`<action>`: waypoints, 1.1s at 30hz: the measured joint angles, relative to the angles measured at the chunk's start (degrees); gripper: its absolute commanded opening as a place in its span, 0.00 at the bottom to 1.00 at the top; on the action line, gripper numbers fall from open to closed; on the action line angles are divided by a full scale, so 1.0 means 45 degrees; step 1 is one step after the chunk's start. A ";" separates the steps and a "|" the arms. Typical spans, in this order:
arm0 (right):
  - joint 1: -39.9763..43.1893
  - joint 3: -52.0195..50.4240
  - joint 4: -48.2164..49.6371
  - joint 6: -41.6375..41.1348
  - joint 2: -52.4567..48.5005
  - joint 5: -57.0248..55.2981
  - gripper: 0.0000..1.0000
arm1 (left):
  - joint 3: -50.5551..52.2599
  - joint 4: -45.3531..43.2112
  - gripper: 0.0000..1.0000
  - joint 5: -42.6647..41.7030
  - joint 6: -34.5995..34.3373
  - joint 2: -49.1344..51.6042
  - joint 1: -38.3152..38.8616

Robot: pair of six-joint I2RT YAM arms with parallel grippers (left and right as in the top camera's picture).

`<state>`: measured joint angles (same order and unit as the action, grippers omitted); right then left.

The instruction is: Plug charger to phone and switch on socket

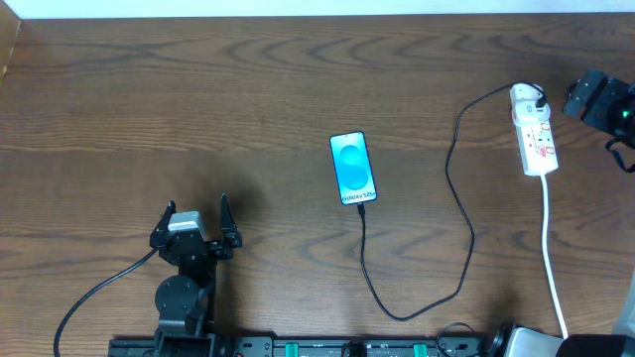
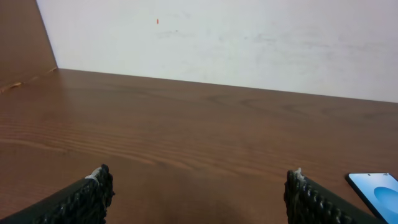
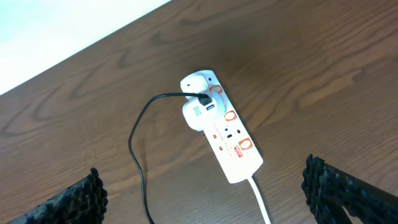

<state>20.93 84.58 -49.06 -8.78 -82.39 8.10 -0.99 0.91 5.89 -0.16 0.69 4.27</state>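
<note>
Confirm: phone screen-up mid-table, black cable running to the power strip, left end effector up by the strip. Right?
No. The right end effector is the one by the power strip, framed in the right wrist view; the left end effector sits far off at the table's other side, overhead. The phone and black cable are as stated.

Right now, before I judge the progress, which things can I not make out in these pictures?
1. Overhead: whether the tip of the charger is fully seated in the phone; the joint is too small to see.
2. Right wrist: whether the switches on the socket are on or off; they are too small and blurred.
3. Left wrist: most of the phone, cut off by the lower right corner.
</note>
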 measured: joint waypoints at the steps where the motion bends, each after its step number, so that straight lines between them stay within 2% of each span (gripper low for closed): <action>1: 0.0000 0.0000 0.0000 0.0000 0.0000 0.0000 0.99 | 0.0000 0.0000 0.89 0.0005 0.0000 0.0000 0.0000; 33: 0.0000 0.0000 0.0000 0.0000 0.0000 0.0000 0.99 | 0.0000 0.0005 0.89 0.0000 0.0000 0.0000 0.0000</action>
<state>20.93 84.58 -49.06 -8.78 -82.39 8.10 -0.99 0.93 5.89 -0.16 0.69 4.27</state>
